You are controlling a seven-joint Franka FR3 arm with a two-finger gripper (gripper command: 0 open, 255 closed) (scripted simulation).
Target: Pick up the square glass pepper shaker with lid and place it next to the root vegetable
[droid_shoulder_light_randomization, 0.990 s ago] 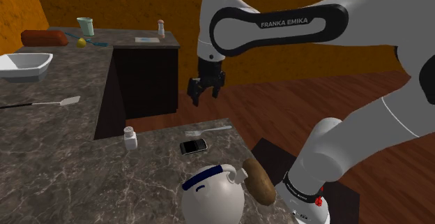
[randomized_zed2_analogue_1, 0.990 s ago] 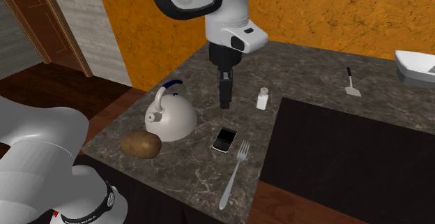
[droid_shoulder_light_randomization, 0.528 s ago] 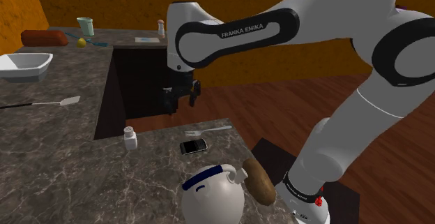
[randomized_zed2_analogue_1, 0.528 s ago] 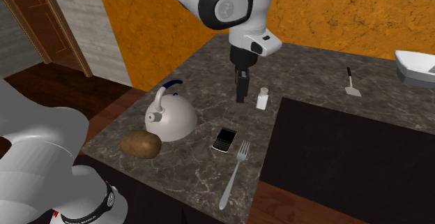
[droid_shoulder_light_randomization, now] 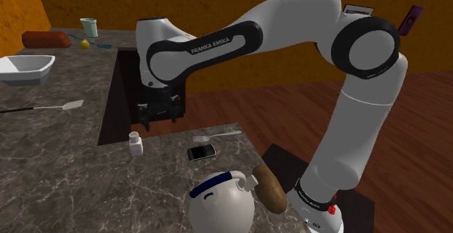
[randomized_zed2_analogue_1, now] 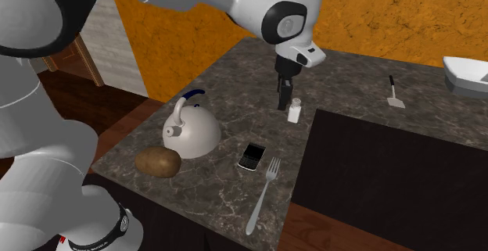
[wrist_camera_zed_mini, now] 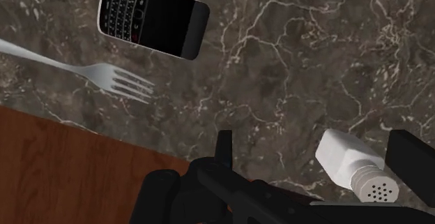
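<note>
Shoulder view: your end effector (droid_shoulder_light_randomization: pixel 158 115) has swung leftward since a second ago and hangs just above the pepper shaker (droid_shoulder_light_randomization: pixel 135 144). Its fingers stand apart, touching nothing. The shaker stands upright on the surface (droid_shoulder_light_randomization: pixel 65 184), well apart from the potato (droid_shoulder_light_randomization: pixel 270 188).

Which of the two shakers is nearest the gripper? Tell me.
The white shaker on the near counter, just beneath the open gripper; the other shaker stands away on the far counter.
</note>
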